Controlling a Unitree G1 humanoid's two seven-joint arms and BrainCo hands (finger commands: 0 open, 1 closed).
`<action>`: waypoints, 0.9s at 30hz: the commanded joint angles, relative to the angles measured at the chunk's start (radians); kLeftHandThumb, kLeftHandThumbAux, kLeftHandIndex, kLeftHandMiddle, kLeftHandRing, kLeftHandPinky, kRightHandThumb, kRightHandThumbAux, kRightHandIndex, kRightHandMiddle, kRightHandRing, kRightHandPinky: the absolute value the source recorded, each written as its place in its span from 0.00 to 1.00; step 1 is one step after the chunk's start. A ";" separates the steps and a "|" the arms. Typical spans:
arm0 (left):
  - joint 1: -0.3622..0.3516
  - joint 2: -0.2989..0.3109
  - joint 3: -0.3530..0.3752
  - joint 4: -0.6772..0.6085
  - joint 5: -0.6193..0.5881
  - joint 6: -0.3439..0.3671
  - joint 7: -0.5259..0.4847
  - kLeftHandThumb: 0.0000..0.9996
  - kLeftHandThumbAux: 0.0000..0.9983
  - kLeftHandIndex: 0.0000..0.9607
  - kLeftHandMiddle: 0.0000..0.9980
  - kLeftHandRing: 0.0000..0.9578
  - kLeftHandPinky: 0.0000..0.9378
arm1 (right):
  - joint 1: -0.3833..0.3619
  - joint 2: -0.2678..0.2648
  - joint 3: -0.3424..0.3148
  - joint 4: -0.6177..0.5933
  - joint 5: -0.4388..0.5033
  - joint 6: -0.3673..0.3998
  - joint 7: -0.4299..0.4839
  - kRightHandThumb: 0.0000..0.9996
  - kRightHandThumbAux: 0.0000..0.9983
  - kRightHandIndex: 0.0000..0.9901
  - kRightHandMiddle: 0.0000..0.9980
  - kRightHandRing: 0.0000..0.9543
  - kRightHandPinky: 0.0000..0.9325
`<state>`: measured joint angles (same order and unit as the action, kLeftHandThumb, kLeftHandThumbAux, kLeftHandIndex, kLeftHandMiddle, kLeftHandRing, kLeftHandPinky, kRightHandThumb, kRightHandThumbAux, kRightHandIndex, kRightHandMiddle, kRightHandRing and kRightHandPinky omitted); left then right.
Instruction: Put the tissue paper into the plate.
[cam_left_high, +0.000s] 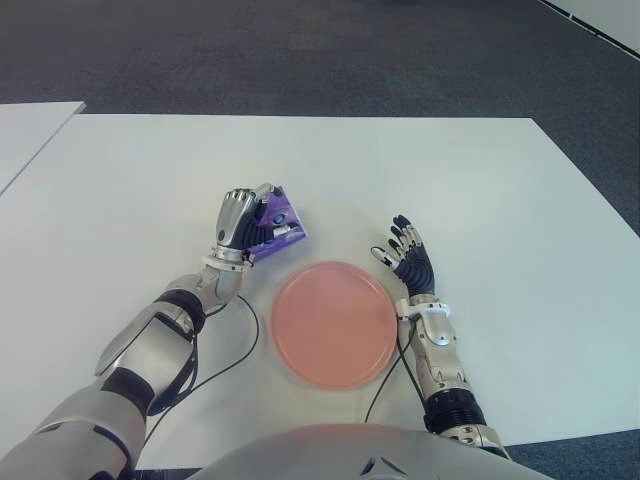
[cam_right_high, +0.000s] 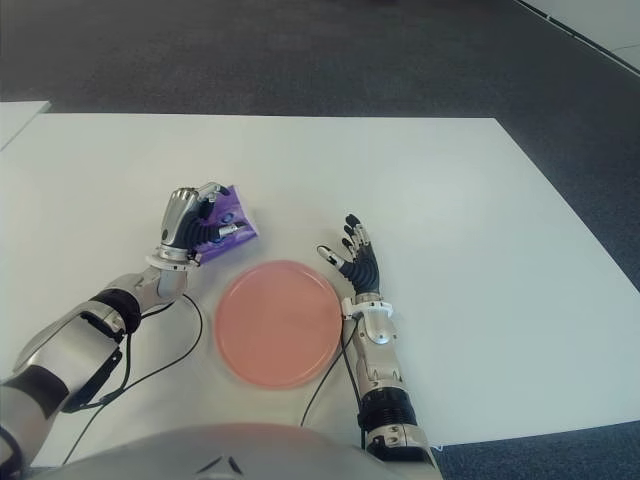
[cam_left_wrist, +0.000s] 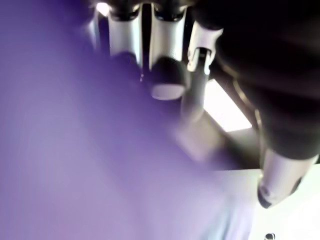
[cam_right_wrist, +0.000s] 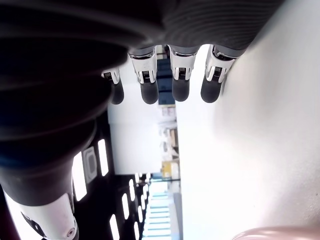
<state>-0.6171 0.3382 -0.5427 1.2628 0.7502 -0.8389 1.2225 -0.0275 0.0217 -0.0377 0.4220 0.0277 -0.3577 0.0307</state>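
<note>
- Pink plate (cam_left_high: 333, 323): lies flat on the white table (cam_left_high: 480, 180), nearest the robot's body and roughly midway between the two forearms. Its surface is bare.
- Table near edge: runs just behind the plate on the robot's side. The right edge slants away toward the dark carpet (cam_left_high: 300, 50). A second white surface (cam_left_high: 25, 130) shows at the far left, separated from the table by a narrow gap.
- Open room: wide bare table stretches beyond both hands to the far edge, and also to the right of the right hand.
- Black cable (cam_left_high: 235, 350): loops on the table from the left forearm, passing just beside the plate's left rim.
- Right hand (cam_left_high: 408, 262): shows just beside the plate's right rim, at its far side. Fingers are spread and extended, grasping nothing; the right wrist view confirms straight fingertips over bare table.
- Left hand (cam_left_high: 243, 226): shows just beyond the plate's far-left rim. Fingers are curled around the tissue paper pack (cam_left_high: 280, 222).
- Tissue paper pack: purple, tilted, gripped in the left hand, with its right-hand corner protruding toward the plate. It is outside the plate, near the rim. Whether the pack touches the table cannot be determined. In the left wrist view, purple fills most of the frame close against the fingers (cam_left_wrist: 167, 47).
</note>
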 joint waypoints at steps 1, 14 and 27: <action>-0.002 0.012 -0.024 -0.008 0.051 0.027 0.050 0.71 0.70 0.46 0.90 0.94 0.95 | 0.049 0.002 0.003 0.068 -0.011 0.082 -0.012 0.13 0.76 0.06 0.03 0.00 0.02; -0.020 0.035 -0.075 -0.002 0.131 0.069 0.132 0.71 0.70 0.46 0.90 0.93 0.95 | 0.048 -0.001 0.004 0.076 0.005 0.064 0.007 0.12 0.76 0.07 0.04 0.01 0.03; -0.070 0.083 -0.064 -0.027 0.139 0.082 0.182 0.71 0.70 0.46 0.90 0.93 0.95 | 0.045 -0.001 0.003 0.085 0.010 0.058 0.011 0.13 0.76 0.07 0.04 0.02 0.05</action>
<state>-0.6565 0.3957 -0.6065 1.2520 0.8698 -0.7690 1.3684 -0.0403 0.0185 -0.0296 0.4378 0.0356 -0.3595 0.0446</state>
